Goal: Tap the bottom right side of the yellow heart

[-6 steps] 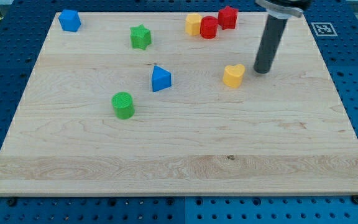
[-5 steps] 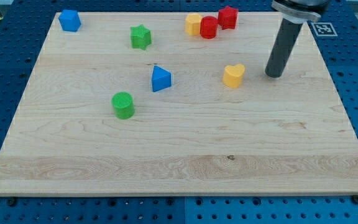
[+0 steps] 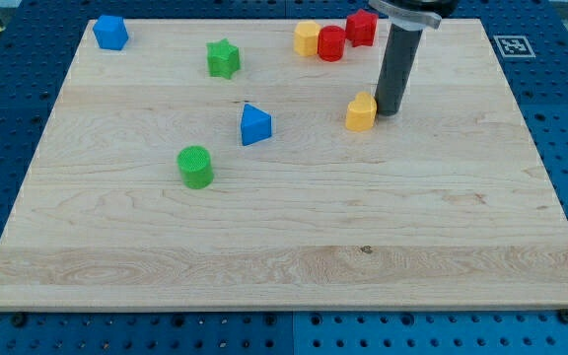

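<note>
Tip (image 3: 387,112): touching the yellow heart's right side.
Yellow heart (image 3: 361,113): just left of the tip, on the surface (image 3: 284,227).
Hand: none; a plain rod.

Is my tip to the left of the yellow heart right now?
No, my tip stands right against the yellow heart on the view's right side, not its left.

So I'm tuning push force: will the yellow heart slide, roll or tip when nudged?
Probably slides: the yellow heart sits flat and squat on the smooth wooden board, so tipping looks unlikely. No round side to roll on. With my tip pressing at its right edge, off-centre, it may rotate a little. It looks small and light.
</note>
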